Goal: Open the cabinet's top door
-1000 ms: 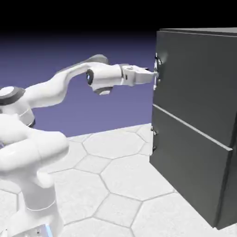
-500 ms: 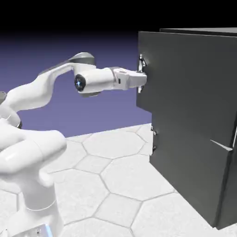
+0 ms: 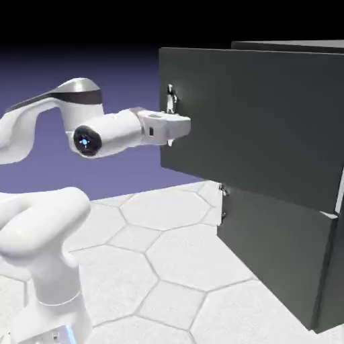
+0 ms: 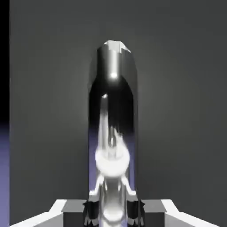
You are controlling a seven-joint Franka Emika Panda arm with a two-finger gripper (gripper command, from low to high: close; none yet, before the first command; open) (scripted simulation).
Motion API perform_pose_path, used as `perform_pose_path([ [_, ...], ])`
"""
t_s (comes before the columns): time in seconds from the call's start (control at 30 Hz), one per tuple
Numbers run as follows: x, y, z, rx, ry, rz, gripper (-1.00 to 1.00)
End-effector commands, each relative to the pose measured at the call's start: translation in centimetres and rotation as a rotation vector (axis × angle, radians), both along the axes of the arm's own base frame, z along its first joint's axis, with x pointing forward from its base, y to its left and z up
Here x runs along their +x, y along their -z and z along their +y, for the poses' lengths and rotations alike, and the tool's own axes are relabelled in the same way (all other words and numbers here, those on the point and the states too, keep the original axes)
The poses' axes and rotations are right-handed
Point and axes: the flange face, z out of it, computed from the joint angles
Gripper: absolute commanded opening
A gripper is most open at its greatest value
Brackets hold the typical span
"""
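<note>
Jaws (image 4: 113, 213) hold the top door's handle (image 4: 112, 133) between them.

In the exterior view, you cannot see the fingertips of the gripper (image 3: 176, 130); the hand's own body covers them and the middle of the upper handle (image 3: 172, 99). The cabinet (image 3: 282, 255) is cut off at the right edge. The swung-out top door (image 3: 255, 121) hides the interior behind it. In the hand view, the bottom edge crops the handle's near end and the finger bodies.
</note>
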Motion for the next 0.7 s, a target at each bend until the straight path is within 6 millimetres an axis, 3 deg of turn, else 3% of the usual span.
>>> perform_pose_path([
  [0.0,-0.4,0.0,-0.5,0.000,-0.014,0.000,-1.00],
  [0.47,-5.1,0.2,-7.9,0.000,-0.202,0.002,-1.00],
  [0.67,-5.0,0.8,-8.5,-0.007,-0.211,0.022,-1.00],
])
